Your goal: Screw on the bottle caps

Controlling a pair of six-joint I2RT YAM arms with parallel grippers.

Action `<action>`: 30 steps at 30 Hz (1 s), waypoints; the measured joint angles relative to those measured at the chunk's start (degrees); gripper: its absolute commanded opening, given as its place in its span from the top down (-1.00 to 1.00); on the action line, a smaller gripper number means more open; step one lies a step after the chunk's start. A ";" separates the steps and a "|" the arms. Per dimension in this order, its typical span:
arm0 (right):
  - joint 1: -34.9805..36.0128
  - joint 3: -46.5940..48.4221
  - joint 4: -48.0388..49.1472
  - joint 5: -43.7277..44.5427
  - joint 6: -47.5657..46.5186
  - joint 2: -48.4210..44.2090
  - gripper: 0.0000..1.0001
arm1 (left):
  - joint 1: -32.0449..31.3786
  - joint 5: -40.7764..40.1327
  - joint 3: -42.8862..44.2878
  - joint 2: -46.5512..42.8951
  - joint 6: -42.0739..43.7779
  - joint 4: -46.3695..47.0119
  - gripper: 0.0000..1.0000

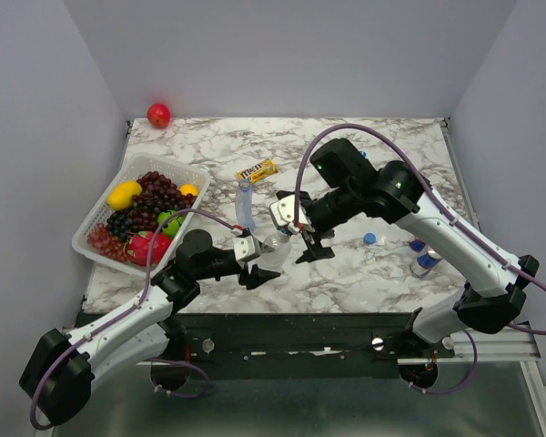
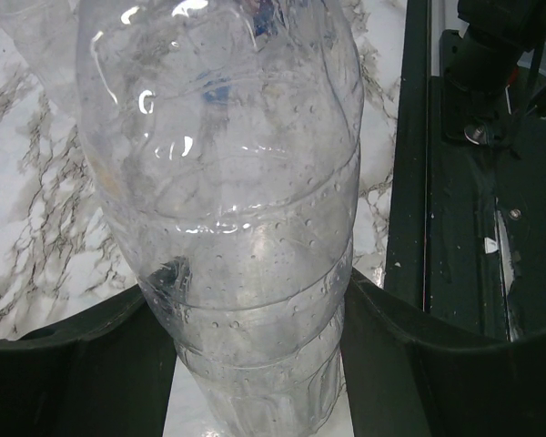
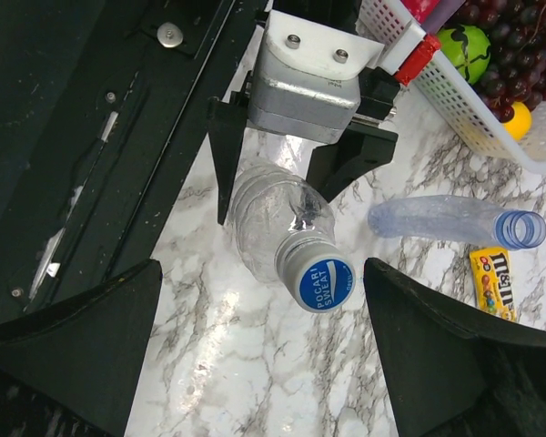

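A colourless bottle (image 2: 227, 228) stands tilted over the table, and my left gripper (image 2: 255, 364) is shut on its lower body, with both fingers against the plastic. A blue-and-white cap (image 3: 323, 282) sits on this bottle's neck (image 3: 300, 246). My right gripper (image 3: 262, 266) is open; its fingers stand either side of the cap without touching it. From above, the right gripper (image 1: 298, 238) meets the left gripper (image 1: 259, 266) over the held bottle (image 1: 275, 249). A slim blue-tinted bottle (image 3: 446, 221) lies uncapped beside them. A loose blue cap (image 1: 370, 238) lies on the marble to the right.
A white basket (image 1: 100, 211) of fruit stands at the left. A red apple (image 1: 158, 115) lies at the back left corner. A yellow candy pack (image 1: 257, 170) lies behind the slim bottle. Blue-and-silver cans (image 1: 425, 257) stand under the right arm. The table's black front rail (image 1: 309, 328) runs close below.
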 measured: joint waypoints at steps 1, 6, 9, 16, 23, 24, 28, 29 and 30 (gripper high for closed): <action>0.00 0.00 0.02 0.00 -0.04 0.07 -0.97 | 0.00 0.15 0.00 0.04 0.02 0.00 1.00; 0.00 0.00 0.07 0.00 -0.61 1.01 -0.97 | 0.02 0.22 0.02 0.26 0.00 0.00 1.00; 0.00 0.00 0.00 0.00 -1.22 1.57 -0.96 | 0.02 0.22 0.22 0.26 0.00 0.02 1.00; 0.00 -0.42 0.02 0.31 -1.99 2.10 -0.95 | 1.16 0.22 0.85 0.26 -0.07 0.70 1.00; 0.00 -2.12 2.82 2.84 -2.16 2.08 -0.96 | 3.10 0.26 0.85 0.55 -1.79 0.74 1.00; 0.00 -2.36 3.28 3.32 -2.10 2.01 -0.96 | 3.41 0.26 0.85 0.55 -1.99 0.74 1.00; 0.00 -3.69 5.09 5.27 -1.44 1.60 -0.95 | 4.26 0.28 0.85 0.55 -2.58 0.68 1.00; 0.00 -3.93 5.40 5.66 -1.20 1.57 -0.96 | 4.42 0.28 0.85 0.55 -2.62 0.68 1.00; 0.00 -4.11 5.66 6.03 -0.85 1.60 -0.96 | 4.48 0.28 0.85 0.55 -2.67 0.72 1.00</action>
